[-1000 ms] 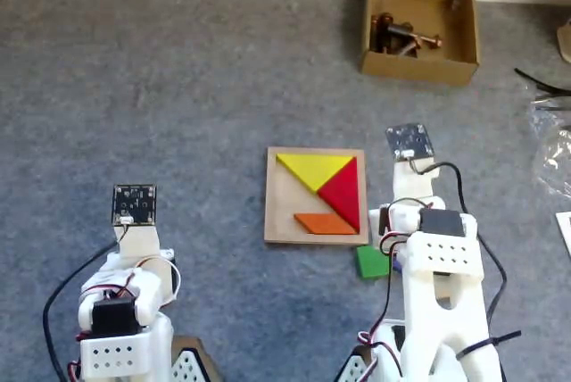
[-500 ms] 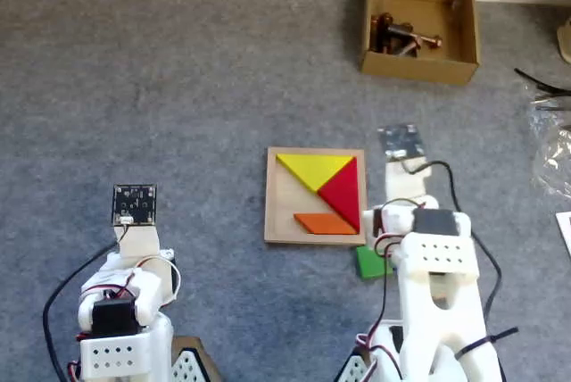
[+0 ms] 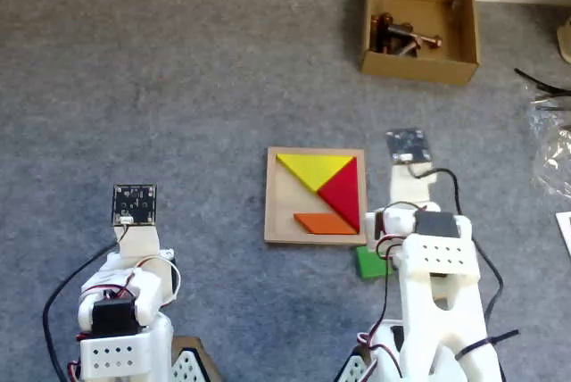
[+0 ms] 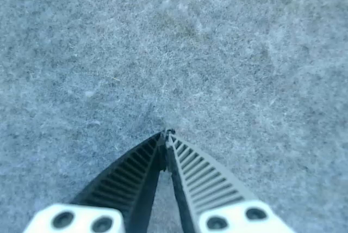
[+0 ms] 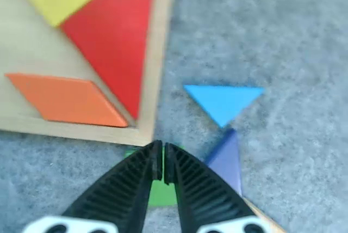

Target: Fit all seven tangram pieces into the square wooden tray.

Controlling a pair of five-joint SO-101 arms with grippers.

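- My left pincer (image 4: pixel 166 134) hangs well off the tray's left side over the grey felt of the table (image 3: pixel 178 87). Its jaws are pressed together with nothing between them. I judge it idle for this step.
- The square wooden tray (image 3: pixel 284 208) lies flat between the two arms with three pieces seated in it. A yellow triangle (image 3: pixel 314 169) runs along its far edge, a red triangle (image 3: pixel 344 193) sits against its right edge, and an orange parallelogram (image 3: pixel 325 222) lies along its near edge. Its left half is bare wood.
- I put the task at a little under halfway. The step in hand is fetching the next loose piece.
- A green piece (image 5: pixel 159 192) lies just outside the tray's near right corner. A blue triangle (image 5: pixel 223 100) lies just beyond the tray's right edge, and a purple triangle (image 5: pixel 227 159) lies right at the blue one's tip.
- My right pincer (image 5: pixel 163 154) sits over the green piece by that same corner. Its jaws are narrowed to a thin slit and grip nothing.
- For the next move, I reckon I should spread the jaws, drop onto the green piece's edges, lift it and carry it to the tray's bare left half. A thin flat piece on felt will want a low, square grip.
- A cardboard box (image 3: pixel 416 67) holding coppery metal parts stands well beyond the tray's far right corner.
- I can make out no readable writing on the tray, the pieces or the box.
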